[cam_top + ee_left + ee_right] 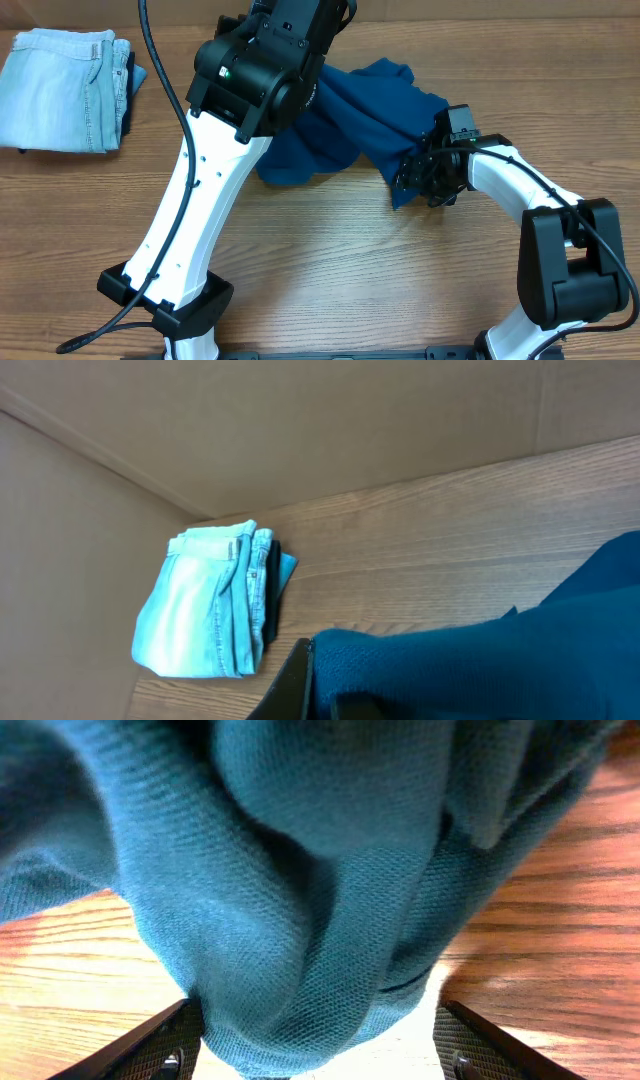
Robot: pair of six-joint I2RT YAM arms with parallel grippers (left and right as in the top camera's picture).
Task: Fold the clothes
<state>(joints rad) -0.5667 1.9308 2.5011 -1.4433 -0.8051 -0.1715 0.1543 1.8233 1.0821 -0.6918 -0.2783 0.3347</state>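
- The deep teal-blue knit polo shirt (pixel 352 118) lies bunched up at the middle of the bench's (pixel 330 270) far edge. Part of it is raised under the left arm, and a long fold trails down toward the right edge.
- The left gripper (pixel 296 690) is hidden by its own arm in the overhead view. In the left wrist view one dark finger (pixel 290 682) shows at the bottom, pressed against a thick roll of the teal fabric. The fingers are together, clamped on the shirt, and the cloth is held above the wood.
- The right gripper (pixel 318 1058) sits at the shirt's right-hand lower end, low over the bench. Its two black fingers (pixel 165 1045) stand wide apart.
- A hanging bunch of the shirt's fabric fills most of the gap between those fingers. It touches the left finger, and a strip of light shows beside the right one. The fingers are not pressed onto the cloth.
- A pair of pale light-blue denim jeans (pixel 60 90) lies folded in the far left corner of the bench, well apart from the shirt and both grippers.
- A plain brown cardboard wall (pixel 350 420) stands along the far edge behind the jeans.
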